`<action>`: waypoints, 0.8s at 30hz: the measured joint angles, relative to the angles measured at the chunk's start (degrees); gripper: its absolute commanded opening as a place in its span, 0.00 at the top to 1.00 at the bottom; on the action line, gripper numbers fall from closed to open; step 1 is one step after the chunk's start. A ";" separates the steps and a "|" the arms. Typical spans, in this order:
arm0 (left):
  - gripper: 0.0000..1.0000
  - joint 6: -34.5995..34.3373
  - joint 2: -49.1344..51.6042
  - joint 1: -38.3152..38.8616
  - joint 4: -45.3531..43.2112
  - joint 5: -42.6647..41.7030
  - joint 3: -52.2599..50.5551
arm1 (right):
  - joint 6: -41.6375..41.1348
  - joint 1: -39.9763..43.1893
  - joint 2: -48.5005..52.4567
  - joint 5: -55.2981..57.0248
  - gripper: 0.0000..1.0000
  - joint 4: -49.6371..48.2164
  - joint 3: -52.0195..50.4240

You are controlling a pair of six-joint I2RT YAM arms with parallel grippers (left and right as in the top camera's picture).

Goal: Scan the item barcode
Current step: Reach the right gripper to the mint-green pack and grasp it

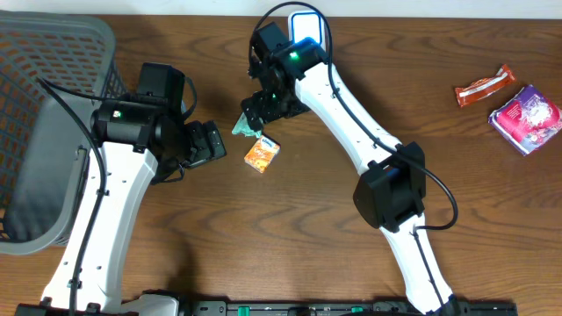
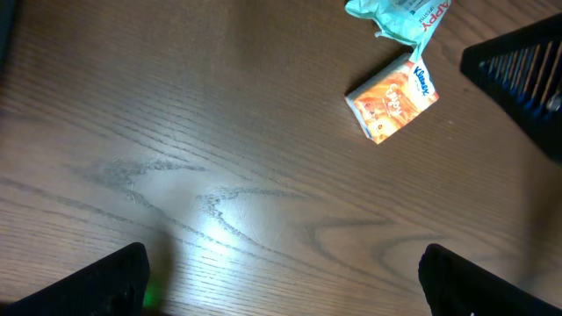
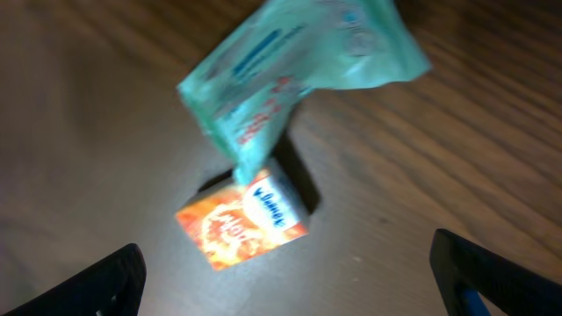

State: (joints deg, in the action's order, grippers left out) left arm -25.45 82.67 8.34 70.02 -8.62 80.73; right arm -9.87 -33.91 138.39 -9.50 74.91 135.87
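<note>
Orange cardboard box against crinkled teal pouch on woodgrain tabletop. Grey mesh basket, contents unclear. Left fingers, right fingers spread wide, empty.

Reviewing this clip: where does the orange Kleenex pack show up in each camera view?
Overhead: the orange Kleenex pack lies near picture centre, slightly left.
Left wrist: the pack is at upper right.
Right wrist: the pack is at lower centre.
Shared landmark: the teal packet lying at the pack's blue-label end.
</note>
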 measured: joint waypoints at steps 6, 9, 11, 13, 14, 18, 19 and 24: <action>0.02 0.00 0.00 0.00 0.02 0.00 0.00 | -1.14 0.63 0.00 1.01 0.16 -2.47 -3.04; 0.02 0.00 0.00 0.00 0.00 -0.02 0.00 | -1.70 0.63 0.00 -0.15 0.21 -5.05 -5.77; 0.02 0.00 0.00 0.00 0.02 0.00 0.00 | -2.29 0.61 0.00 -1.27 0.21 -8.04 -8.24; 0.02 -0.02 0.00 0.00 0.00 0.00 0.00 | -4.72 0.61 0.00 -2.10 0.20 -12.61 -10.97; 0.02 0.00 0.00 0.00 0.02 0.00 0.00 | -6.45 0.57 0.00 -2.43 0.20 -14.73 -12.26; 0.02 -0.02 0.00 0.00 0.02 0.00 0.00 | -11.74 0.57 0.04 -6.05 0.20 -23.06 -14.56; 0.02 -0.02 0.00 0.00 0.02 0.00 0.00 | -12.52 0.59 0.04 -7.39 0.20 -25.09 -14.58; 0.02 -0.02 0.00 0.00 0.00 0.00 0.00 | -17.33 0.57 0.04 -10.16 0.21 -28.89 -14.58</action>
State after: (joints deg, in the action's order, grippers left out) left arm -25.47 82.67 8.34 70.02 -8.62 80.73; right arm -27.20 -33.34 138.43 -19.66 46.02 121.30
